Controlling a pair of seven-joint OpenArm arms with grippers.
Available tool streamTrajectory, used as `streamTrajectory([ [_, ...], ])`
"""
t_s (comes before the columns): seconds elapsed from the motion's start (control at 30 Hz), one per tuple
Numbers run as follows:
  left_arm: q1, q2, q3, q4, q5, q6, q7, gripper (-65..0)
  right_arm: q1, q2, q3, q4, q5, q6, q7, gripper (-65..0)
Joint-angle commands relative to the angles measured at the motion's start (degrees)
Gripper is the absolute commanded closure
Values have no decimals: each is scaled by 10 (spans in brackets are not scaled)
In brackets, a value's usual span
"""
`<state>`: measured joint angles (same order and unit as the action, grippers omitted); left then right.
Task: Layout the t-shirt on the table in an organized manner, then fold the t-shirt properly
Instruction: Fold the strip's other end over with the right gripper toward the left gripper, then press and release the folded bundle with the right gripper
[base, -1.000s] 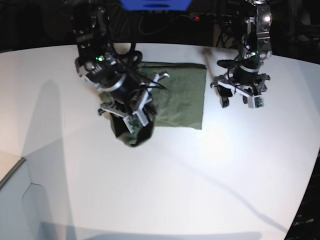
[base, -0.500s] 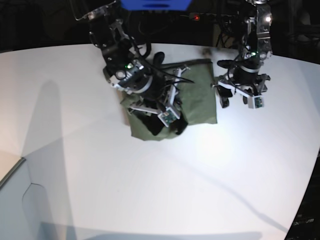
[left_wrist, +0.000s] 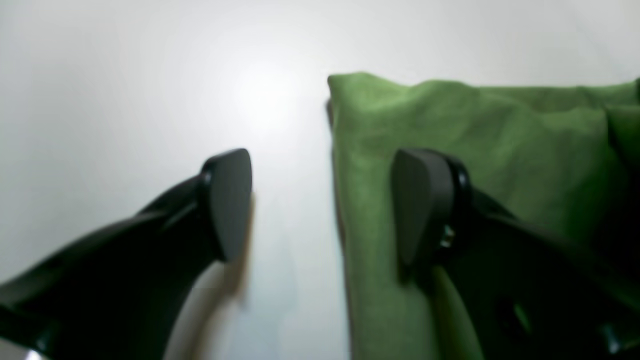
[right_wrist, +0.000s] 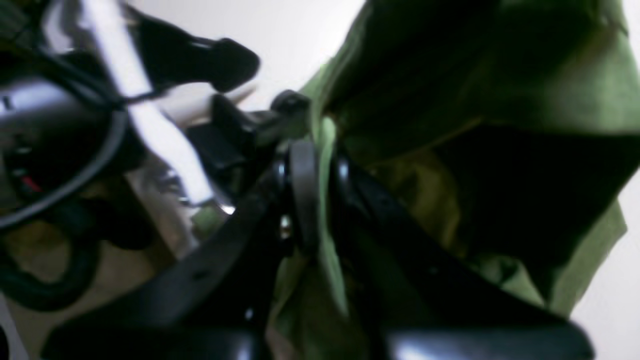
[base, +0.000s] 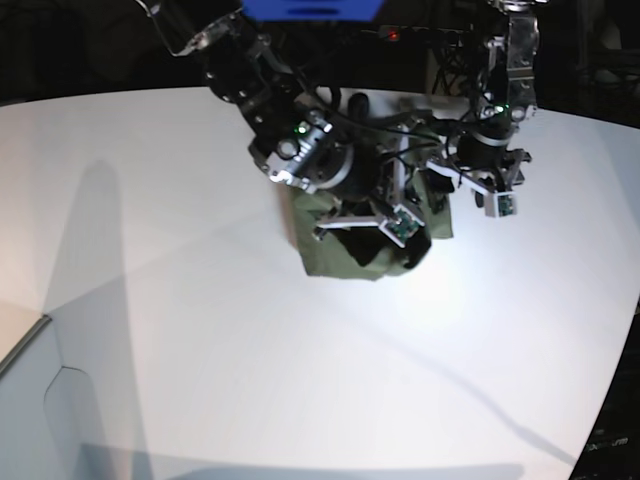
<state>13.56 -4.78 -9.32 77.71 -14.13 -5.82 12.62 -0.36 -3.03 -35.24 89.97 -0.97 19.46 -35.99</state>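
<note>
On the white table (base: 150, 300), the right gripper (right_wrist: 312, 165) pinches a fold of the bunched green t-shirt (base: 340, 255), so no long side shows. The left gripper (left_wrist: 320, 200) hangs open over its edge.

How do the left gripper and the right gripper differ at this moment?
The left gripper is open and holds nothing; the right gripper is shut on the t-shirt. The left straddles the shirt's edge, one finger over the table; the right has cloth bunched around it. Both have black fingers.
</note>
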Motion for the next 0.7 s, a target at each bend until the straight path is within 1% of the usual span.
streamTrajectory([
  [0.0,0,-3,-3,14,-2,-2,-14,-429,15,-7,1,6,8,-1,15,0],
  [0.1,18,-4,-14,63,-12,-2,-13,-429,17,-11,6,5,8,-1,15,0],
  [0.2,52,-4,-53,115,-52,-2,-13,-429,17,-11,22,5,8,-1,15,0],
  [0.27,71,-4,-82,130,-74,-1,-13,-427,17,-11,31,6,8,-1,15,0],
  [0.37,79,-5,-104,108,-82,-1,-5,-426,16,-11,36,6,8,-1,15,0],
  [0.53,34,-1,-104,28,-86,-1,76,-424,13,-14,32,11,8,-1,15,0],
  [0.57,24,0,-104,22,-86,-1,92,-412,12,-15,32,11,8,-1,15,0],
  [0.6,14,1,-104,16,-86,-1,106,-384,12,-15,31,11,8,-1,15,0],
  [0.67,0,1,-104,10,-87,-1,127,-310,12,-15,31,11,8,-1,15,0],
])
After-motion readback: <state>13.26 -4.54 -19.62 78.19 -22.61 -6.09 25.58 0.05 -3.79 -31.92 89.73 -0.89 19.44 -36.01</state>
